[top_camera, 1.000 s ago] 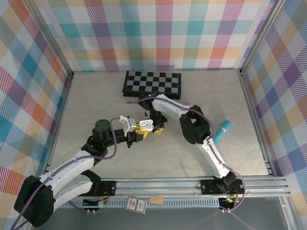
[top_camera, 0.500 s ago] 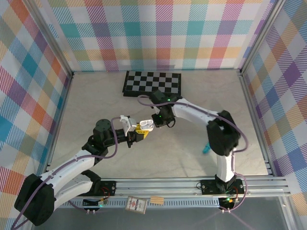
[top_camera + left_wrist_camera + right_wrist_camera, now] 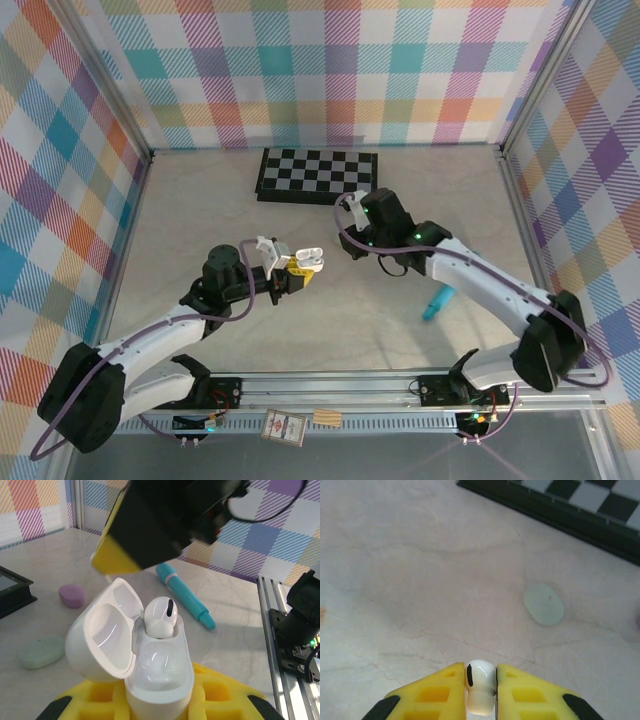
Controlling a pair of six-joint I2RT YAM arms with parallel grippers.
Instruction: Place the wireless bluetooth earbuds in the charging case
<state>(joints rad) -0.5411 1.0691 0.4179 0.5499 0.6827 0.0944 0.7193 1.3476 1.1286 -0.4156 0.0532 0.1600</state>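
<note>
One white earbud [image 3: 161, 616] sits upright in the far socket of the open charging case [image 3: 159, 680]; the near socket is bare. The left pincer [image 3: 292, 275] is clamped on the case, holding it off the table [image 3: 330, 320]. A second earbud [image 3: 480, 686] is pinched between the yellow pads of the right pincer [image 3: 480, 670], above the table and near a pale green case [image 3: 543, 603]. A teal pen [image 3: 185, 596] lies beyond the charging case.

Plaid walls [image 3: 330, 70] close three sides on my feed. The pale marbled worktop [image 3: 190, 200] is evenly lit, with an aluminium rail [image 3: 340, 384] in front.
</note>
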